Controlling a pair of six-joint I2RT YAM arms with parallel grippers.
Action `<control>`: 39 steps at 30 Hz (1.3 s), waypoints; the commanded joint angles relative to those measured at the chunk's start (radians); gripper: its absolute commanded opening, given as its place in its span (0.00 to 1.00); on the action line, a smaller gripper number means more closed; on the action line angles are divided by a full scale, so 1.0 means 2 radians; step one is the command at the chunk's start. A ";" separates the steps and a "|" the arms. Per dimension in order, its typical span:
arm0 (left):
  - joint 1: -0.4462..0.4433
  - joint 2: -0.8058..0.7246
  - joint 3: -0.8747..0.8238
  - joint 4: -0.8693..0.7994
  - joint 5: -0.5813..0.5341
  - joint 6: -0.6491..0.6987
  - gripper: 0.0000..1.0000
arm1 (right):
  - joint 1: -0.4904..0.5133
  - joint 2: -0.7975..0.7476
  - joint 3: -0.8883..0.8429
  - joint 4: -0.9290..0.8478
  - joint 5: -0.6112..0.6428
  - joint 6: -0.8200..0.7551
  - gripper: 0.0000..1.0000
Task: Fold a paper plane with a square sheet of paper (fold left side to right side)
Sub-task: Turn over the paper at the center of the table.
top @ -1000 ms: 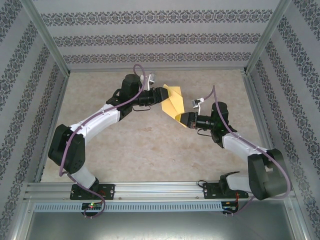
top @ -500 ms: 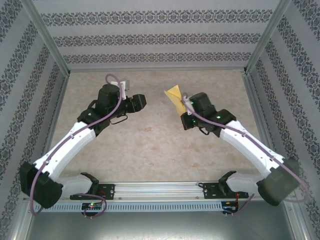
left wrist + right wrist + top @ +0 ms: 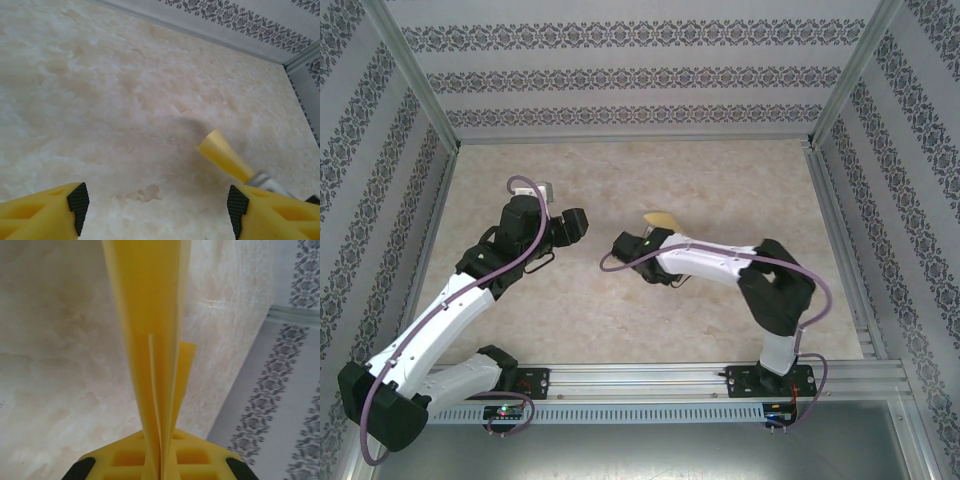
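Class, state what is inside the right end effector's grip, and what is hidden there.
The folded yellow paper plane, pinched by the right end effector. The end effector covers the plane's gripped end.

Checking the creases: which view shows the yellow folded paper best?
Right wrist view: the yellow folded paper stands close up, layers distinct, pinched in the right hand. Left wrist view catches one end; top external view, a small sliver.

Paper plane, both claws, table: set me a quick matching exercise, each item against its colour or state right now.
1. left claw
2. right claw
3. paper plane
4. table

A. beige, marbled
B. shut on the plane
C. yellow, narrow, creased
D. open, holding nothing

Pairs: 1-D, 2-B, 3-C, 4-A.
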State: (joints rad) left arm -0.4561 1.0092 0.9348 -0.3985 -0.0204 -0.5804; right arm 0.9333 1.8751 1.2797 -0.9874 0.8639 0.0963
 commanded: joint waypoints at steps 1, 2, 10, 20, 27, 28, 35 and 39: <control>0.004 -0.011 -0.004 -0.017 -0.021 -0.004 0.76 | 0.017 0.040 0.014 -0.030 0.060 -0.006 0.09; 0.004 -0.012 -0.004 -0.018 -0.022 -0.004 0.76 | 0.021 0.048 0.014 -0.031 0.059 -0.004 0.10; 0.004 -0.007 -0.006 -0.019 -0.020 -0.010 0.78 | 0.054 0.042 -0.008 -0.016 -0.065 -0.032 0.40; 0.005 0.034 -0.015 0.021 0.044 -0.061 0.79 | 0.058 -0.126 -0.078 0.035 -0.317 -0.053 0.91; 0.001 0.118 -0.031 0.119 0.160 -0.090 0.78 | -0.034 -0.276 -0.147 0.133 -0.434 -0.025 0.98; -0.001 0.136 -0.031 0.137 0.177 -0.096 0.78 | -0.055 -0.296 -0.158 0.152 -0.451 -0.015 0.98; -0.039 0.270 -0.014 0.243 0.250 -0.131 0.76 | -0.209 -0.392 -0.252 0.330 -0.607 0.087 0.98; -0.061 0.339 0.019 0.270 0.267 -0.139 0.75 | -0.279 -0.409 -0.305 0.424 -0.675 0.157 0.98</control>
State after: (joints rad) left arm -0.5503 1.6398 0.9150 0.0231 0.4442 -0.8219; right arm 0.4282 1.0733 0.7216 -0.3359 -0.3199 0.2687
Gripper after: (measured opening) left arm 0.750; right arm 0.976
